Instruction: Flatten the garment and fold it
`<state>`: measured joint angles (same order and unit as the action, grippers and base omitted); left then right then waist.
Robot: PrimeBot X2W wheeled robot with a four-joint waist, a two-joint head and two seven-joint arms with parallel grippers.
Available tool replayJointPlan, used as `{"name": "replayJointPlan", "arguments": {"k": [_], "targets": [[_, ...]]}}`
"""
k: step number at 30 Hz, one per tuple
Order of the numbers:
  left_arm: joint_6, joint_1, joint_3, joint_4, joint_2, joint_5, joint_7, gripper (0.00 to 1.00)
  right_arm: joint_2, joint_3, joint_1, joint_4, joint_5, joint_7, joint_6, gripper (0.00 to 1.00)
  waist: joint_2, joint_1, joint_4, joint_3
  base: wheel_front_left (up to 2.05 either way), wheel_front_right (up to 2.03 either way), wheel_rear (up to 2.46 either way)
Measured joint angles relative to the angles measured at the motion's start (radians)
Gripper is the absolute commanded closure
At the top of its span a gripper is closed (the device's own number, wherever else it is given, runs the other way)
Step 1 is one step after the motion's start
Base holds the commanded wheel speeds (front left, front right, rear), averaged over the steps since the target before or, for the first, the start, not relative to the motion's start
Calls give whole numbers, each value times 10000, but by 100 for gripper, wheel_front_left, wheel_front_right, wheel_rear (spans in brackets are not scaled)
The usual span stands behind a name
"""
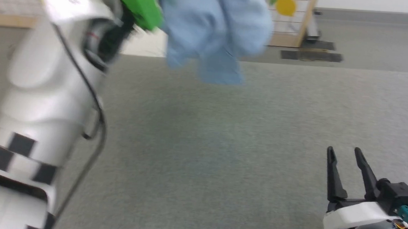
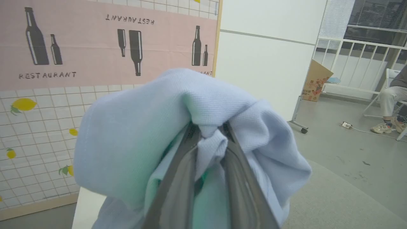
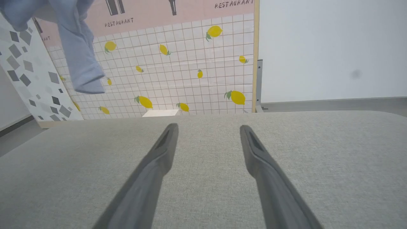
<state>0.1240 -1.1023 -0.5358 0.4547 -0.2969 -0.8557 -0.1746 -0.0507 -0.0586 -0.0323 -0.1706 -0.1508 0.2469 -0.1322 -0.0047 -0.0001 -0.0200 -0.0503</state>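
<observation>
One wide gray surface (image 1: 222, 158), covered in a woven and slightly rough cloth, lies flat under everything. Behind it stands one panel (image 3: 190, 70) printed with a white tile grid and yellow lemons (a pink strip with dark bottles runs above). One white left arm (image 1: 42, 94), of smooth rounded plastic, rises at the left. The one shirt (image 1: 212, 30), a light blue soft knit with fine dimples, hangs bunched in the air over the far part of the surface, pinched between the two dark fingers of the left gripper (image 2: 210, 131). The right gripper (image 1: 344, 151) hovers low over the surface, its two tapered fingers spread apart, holding nothing.
</observation>
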Motion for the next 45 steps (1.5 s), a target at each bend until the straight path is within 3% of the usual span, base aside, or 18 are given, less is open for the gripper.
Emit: {"name": "replayJointPlan", "arguments": {"k": [6, 12, 18, 24, 25, 26, 27, 37, 45], "targets": [[-19, 1140, -867, 6, 587, -199, -775, 100, 0, -199, 174, 144, 17, 0, 0, 0, 0, 0, 851, 25, 0, 0, 0], [-119, 2454, -2272, 700, 573, 140, -2013, 100, -2, -226, 330, 267, -19, 0, 0, 0, 0, 0, 1478, -243, 0, 0, 0], [-113, 3756, -3457, 1313, 541, 94, -3664, 100, -4, -272, 398, 360, -105, 4, 0, 0, 0, 0, 1780, -685, 0, 0, 0], [-90, 4143, -3624, 1327, 483, -639, -4876, 100, -6, -360, 403, 376, -104, 15, 0, 0, 0, 0, 1757, -873, 0, 0, 0], [-92, 4149, -3572, 1287, 476, -673, -4874, 92, -4, -362, 405, 372, -105, 15, 0, 0, 0, 0, 1717, -868, 0, 0, 0], [-96, 4168, -3455, 1212, 483, -792, -4867, 4, -4, -364, 406, 370, -105, 17, 0, 0, 0, 0, 1650, -848, 0, 0, 0], [-117, 4206, -3312, 1162, 491, -941, -4790, 0, -4, -353, 407, 357, -105, 19, 0, 0, 0, 0, 1600, -824, 0, 0, 0], [-464, 4265, -878, -541, 357, -2554, -3154, 0, -4, -337, 564, 194, -104, 79, 0, 0, 0, 0, 901, -294, 0, 0, 0], [-1024, 4343, 876, -1097, -861, -1645, 257, 0, 2, -360, 561, 86, -105, 88, 0, 0, 0, 0, 443, 193, 0, 0, 0]]}}
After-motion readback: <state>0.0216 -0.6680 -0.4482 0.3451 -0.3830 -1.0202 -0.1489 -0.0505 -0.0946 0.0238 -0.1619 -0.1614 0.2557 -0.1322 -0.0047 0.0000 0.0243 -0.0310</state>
